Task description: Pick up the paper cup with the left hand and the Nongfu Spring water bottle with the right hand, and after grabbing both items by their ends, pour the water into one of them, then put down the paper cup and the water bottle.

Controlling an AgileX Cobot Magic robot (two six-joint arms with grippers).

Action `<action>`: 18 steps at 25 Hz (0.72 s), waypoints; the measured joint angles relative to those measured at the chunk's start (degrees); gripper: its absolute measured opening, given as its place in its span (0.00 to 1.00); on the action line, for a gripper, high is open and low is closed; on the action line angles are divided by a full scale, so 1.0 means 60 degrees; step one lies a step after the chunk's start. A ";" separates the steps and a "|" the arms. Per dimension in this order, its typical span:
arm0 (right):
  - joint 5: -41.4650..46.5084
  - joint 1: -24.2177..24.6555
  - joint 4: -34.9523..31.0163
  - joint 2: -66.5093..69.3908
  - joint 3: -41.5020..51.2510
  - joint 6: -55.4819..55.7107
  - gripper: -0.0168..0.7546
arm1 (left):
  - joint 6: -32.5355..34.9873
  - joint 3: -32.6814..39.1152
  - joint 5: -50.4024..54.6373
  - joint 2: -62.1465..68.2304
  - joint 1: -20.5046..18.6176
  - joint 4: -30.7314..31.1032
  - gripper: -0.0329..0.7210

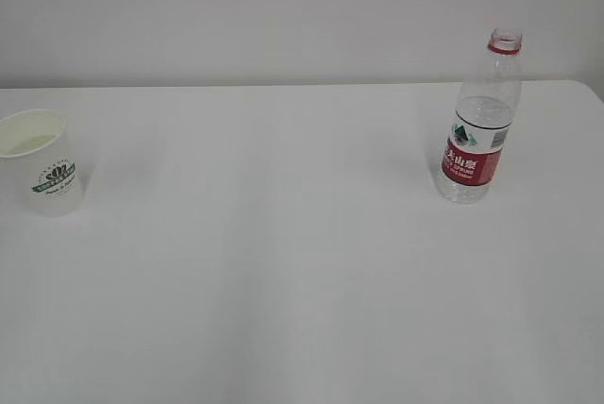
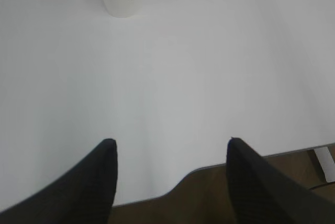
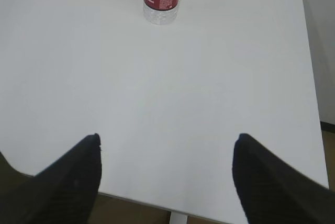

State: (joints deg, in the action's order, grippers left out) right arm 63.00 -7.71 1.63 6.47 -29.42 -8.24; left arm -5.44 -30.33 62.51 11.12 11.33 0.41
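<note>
One paper cup (image 1: 43,162), one Nongfu Spring water bottle (image 1: 479,119), upright, well apart.

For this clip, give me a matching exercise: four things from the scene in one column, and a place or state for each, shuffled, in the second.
Things
1. small white paper cup with a green logo
2. clear plastic water bottle with a red label
3. black left gripper
4. black right gripper

Places or states
A. open, above the table's near edge, bottle standing far ahead
B. upright at the table's left, nothing gripping it
C. open, above the table's near edge, cup standing far ahead
D. upright at the table's right, cap off

Pairs: 1-B, 2-D, 3-C, 4-A
</note>
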 joint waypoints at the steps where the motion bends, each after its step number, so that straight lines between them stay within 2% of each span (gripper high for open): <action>1: 0.0042 0.0000 0.0000 0.0000 0.0000 0.0000 0.79 | 0.0000 0.0000 0.0000 0.0000 0.0000 0.0000 0.66; 11: 0.0236 0.0000 -0.0017 -0.0150 0.0117 0.0143 0.79 | 0.0022 0.0000 0.0000 0.0000 0.0000 -0.0068 0.66; 18: 0.0272 0.0000 -0.0017 -0.1138 0.0117 0.0149 0.79 | 0.0022 0.0000 0.0000 -0.0060 0.0000 -0.0068 0.65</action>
State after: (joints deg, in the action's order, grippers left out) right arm 64.63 -7.71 1.53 -0.35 -28.72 -7.35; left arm -5.31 -30.33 62.51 10.76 11.33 0.00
